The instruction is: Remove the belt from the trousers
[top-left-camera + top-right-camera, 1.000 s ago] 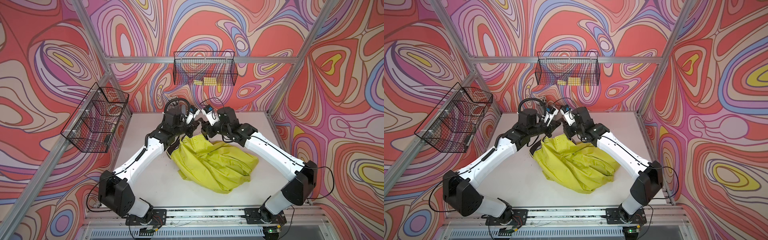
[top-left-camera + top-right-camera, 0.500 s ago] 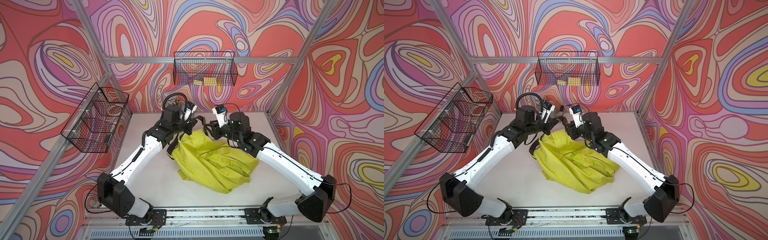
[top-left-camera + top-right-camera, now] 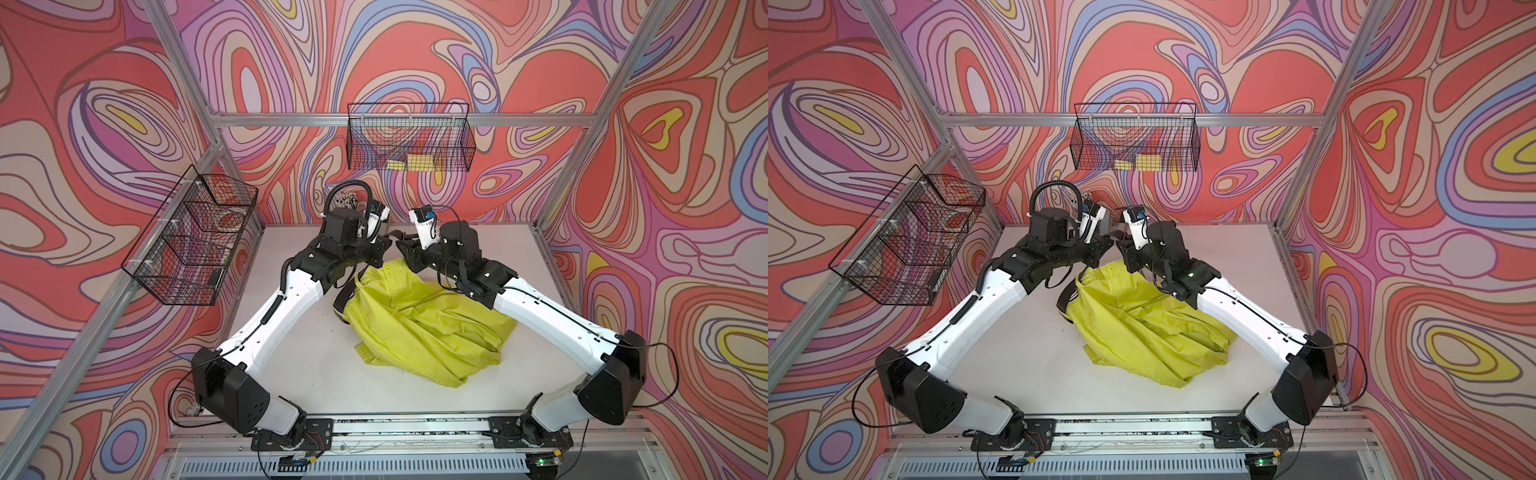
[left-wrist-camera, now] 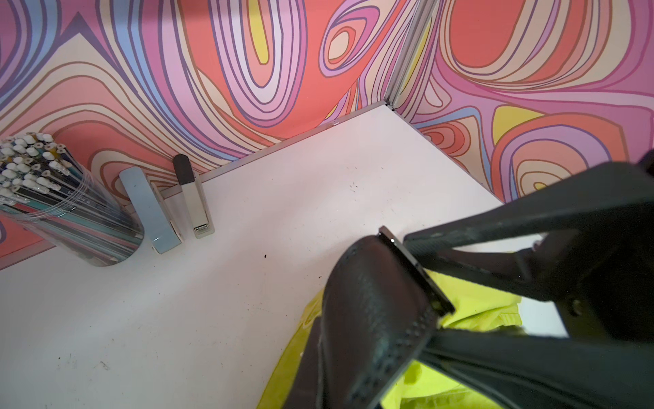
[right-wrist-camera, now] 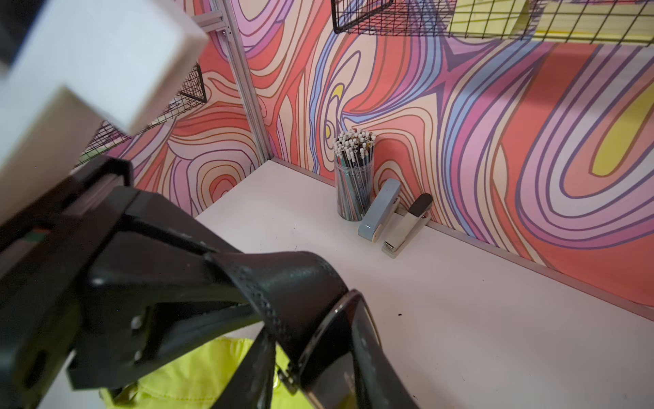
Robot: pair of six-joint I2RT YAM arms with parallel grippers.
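Arching above the rear of the bench [image 3: 307, 374], the belt [image 4: 371, 318] is held up over the waistband of the trousers [image 3: 424, 328] — its strap drops in a loop beside the crumpled yellow-green cloth. The left gripper [image 3: 385, 246] is pressed together, pinching the strap; the right gripper [image 3: 401, 246], nose to nose with it, clamps the buckle [image 4: 414, 269] with its jaws part-spread. A pencil cup [image 5: 354, 187] stands by the back wall [image 5: 495, 106].

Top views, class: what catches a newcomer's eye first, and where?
The crumpled yellow-green fabric trousers lie on the white table, amid swirling red walls. At their far edge the left gripper and right gripper face each other, the left's jaws shut on the black leather-like belt, the right's part-open at it.
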